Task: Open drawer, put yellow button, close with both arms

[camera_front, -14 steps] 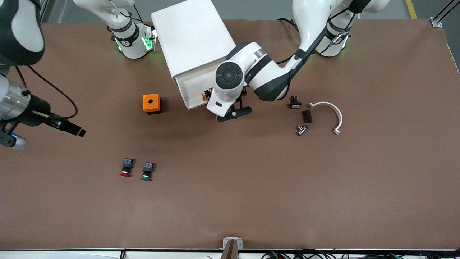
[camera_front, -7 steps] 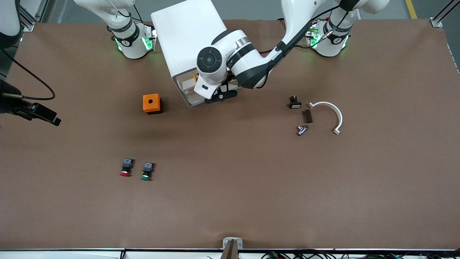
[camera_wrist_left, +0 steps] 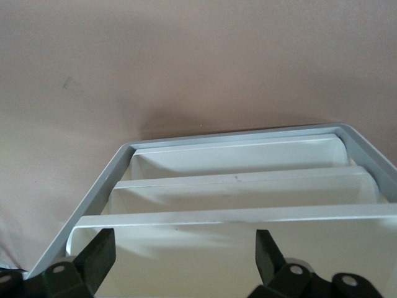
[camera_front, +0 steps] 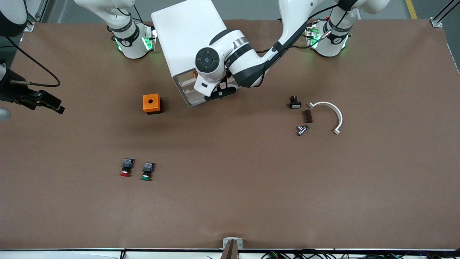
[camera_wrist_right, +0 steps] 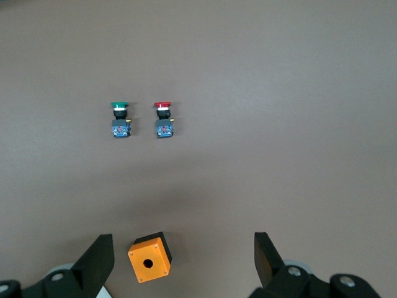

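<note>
Drawer, the topmost tray of the white cabinet, sits in the cabinet's front in the front view, about level with the two trays under it; whether it is fully shut I cannot tell; a yellow-orange speck at its upper edge is the yellow button, mostly hidden by the left arm; the left hand is right at the cabinet's front. The right hand hangs over the bare desk at the right arm's end. An orange cube with a hole stands beside the cabinet; a red-capped switch and a green-capped switch lie side by side nearer the camera; a white curved clip and small dark parts lie toward the left arm's end.

Left wrist view: the left hand has its fingers apart with nothing between them, facing the three stacked tray fronts; the drawer is the one closest to the fingers.

Right wrist view: the right hand is spread wide and grips nothing; the orange cube with a hole lies under it; the green-capped switch and red-capped switch lie well apart from the cube.
</note>
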Motion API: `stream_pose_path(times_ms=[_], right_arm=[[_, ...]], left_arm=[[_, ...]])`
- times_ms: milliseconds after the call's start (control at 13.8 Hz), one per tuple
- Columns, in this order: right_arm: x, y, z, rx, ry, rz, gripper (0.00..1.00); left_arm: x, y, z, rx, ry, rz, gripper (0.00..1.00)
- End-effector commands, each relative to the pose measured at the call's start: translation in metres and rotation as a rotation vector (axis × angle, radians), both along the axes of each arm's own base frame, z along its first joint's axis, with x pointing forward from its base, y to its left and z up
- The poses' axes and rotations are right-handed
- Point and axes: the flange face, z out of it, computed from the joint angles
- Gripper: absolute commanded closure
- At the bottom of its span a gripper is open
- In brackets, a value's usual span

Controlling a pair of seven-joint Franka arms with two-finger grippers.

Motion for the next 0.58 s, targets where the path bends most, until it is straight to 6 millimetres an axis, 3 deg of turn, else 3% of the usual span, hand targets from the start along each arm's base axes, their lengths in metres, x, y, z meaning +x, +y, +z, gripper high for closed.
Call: stream_pose_path(times_ms=[0, 217, 362, 507], right_arm=[[-0.017, -0.002, 0.003, -0.016, -0.022, 0.028, 0.00], [-0.019, -0.019, 0.016, -0.002, -0.007, 0.054, 0.00], [-0.018, -0.017, 0.015, -0.015, -0.005, 0.058, 0.00], [-0.019, -0.017, 0.014, -0.013, 0.001, 0.058, 0.00]], left_arm=[[0.036, 0.028, 0.015, 0.018, -0.026, 0.097, 0.01], [0.110, 0.091, 0.036, 0.060, -0.152, 0.175, 0.01], [0.148, 0.133, 0.052, 0.121, -0.270, 0.197, 0.01], [0.192, 0.192, 0.070, 0.160, -0.343, 0.238, 0.01]])
